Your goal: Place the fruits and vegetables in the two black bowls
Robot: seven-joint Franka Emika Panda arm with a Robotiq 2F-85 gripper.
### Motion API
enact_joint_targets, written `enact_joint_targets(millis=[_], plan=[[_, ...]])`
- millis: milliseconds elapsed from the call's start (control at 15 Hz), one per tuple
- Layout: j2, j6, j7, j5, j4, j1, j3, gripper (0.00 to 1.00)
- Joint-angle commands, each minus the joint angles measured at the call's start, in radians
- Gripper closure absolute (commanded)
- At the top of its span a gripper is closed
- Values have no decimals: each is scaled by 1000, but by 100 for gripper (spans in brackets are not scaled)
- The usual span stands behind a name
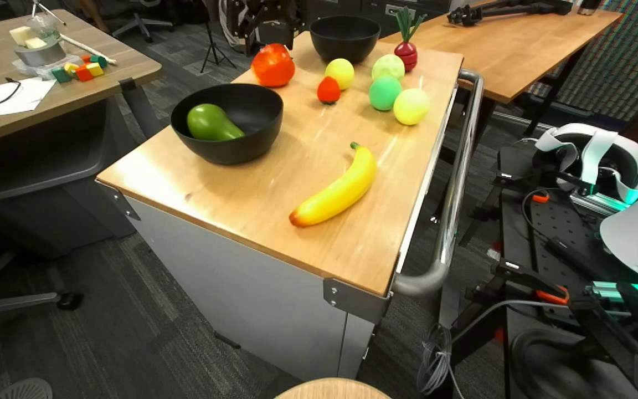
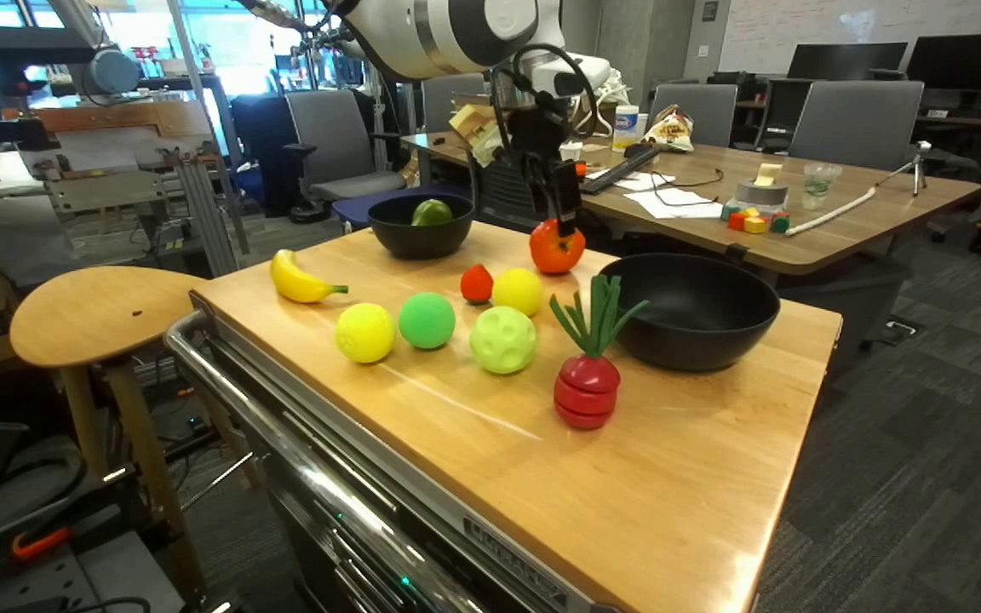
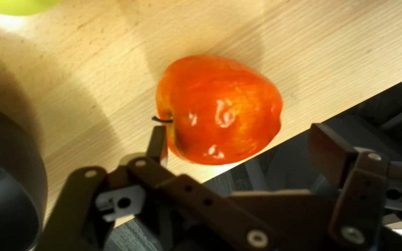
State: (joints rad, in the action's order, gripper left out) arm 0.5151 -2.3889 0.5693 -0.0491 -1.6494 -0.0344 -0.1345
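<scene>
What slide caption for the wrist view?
Open tool near a stemmed orange-red fruit on a wooden top, black bowl cropped at left.

No legible text; nameplate on cart too blurred.

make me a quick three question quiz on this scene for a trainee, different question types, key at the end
1. How many black bowls stand on the wooden top?
2. Which piece lies inside one of them: a) the radish, b) the green pear-shaped piece, c) the banana?
3. True or false: the end effector stands open, not gripping the orange-red fruit.

Key: 1. Two. 2. b. 3. True: in the wrist view one jaw stands apart from the fruit.
</scene>
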Motion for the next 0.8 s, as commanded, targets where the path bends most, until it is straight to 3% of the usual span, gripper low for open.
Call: enact_joint_targets(millis=[0, 467, 533, 733], plan=[[89, 50, 97, -58, 116, -39, -64, 0], [162, 151, 153, -59, 203, -31, -75, 0], [164, 160, 149, -55, 209, -29, -70, 23], [155, 203, 138, -43, 226, -22, -60, 33]])
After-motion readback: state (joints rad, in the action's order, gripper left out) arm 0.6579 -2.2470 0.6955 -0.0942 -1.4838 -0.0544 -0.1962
